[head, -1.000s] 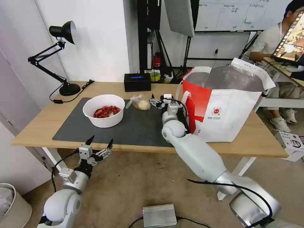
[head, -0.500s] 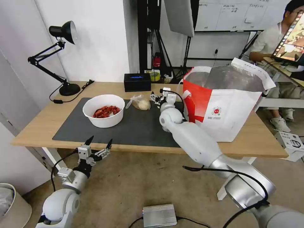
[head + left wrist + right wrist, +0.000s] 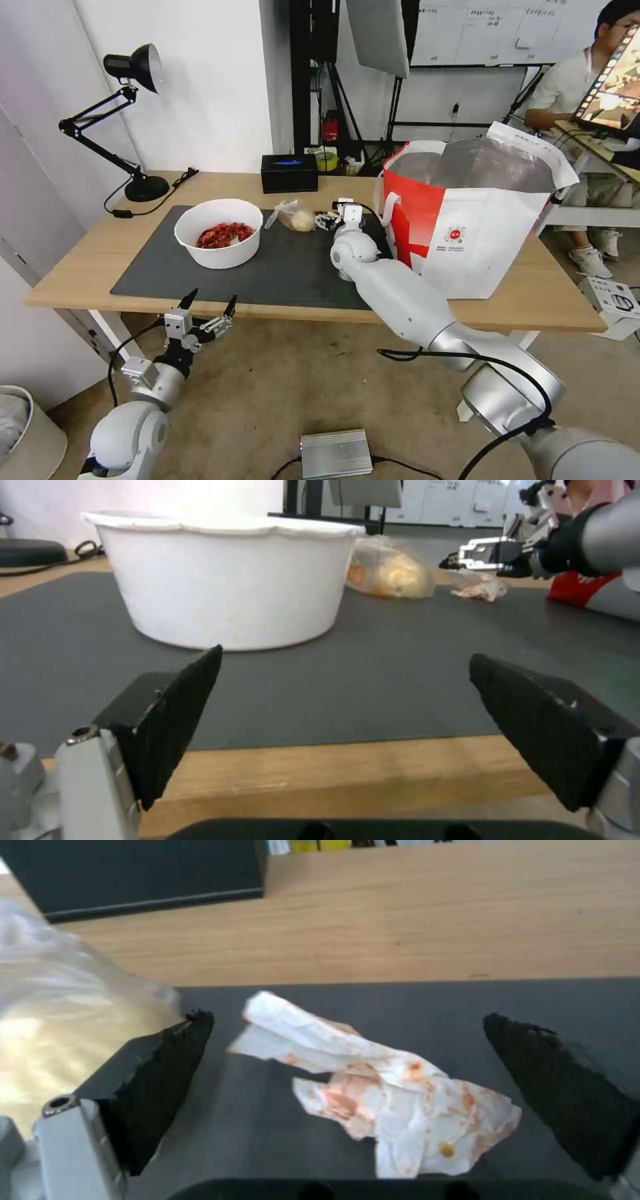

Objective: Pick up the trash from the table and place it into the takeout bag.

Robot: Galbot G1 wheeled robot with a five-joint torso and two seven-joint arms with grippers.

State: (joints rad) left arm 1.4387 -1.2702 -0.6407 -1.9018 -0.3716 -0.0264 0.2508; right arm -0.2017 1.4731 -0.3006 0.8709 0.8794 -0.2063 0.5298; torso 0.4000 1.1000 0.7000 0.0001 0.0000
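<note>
Right gripper (image 3: 347, 1065) moved closer over one crumpled tissue (image 3: 373, 1090), jaws spread, left gripper (image 3: 207, 308) spread, one bowl (image 3: 219, 232)

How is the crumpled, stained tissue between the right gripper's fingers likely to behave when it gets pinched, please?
The tissue is thin, creased paper, so it will probably crush flat rather than resist. It looks very light and may slide on the dark mat. The open right gripper straddles it, so a corner might slip out.
</note>
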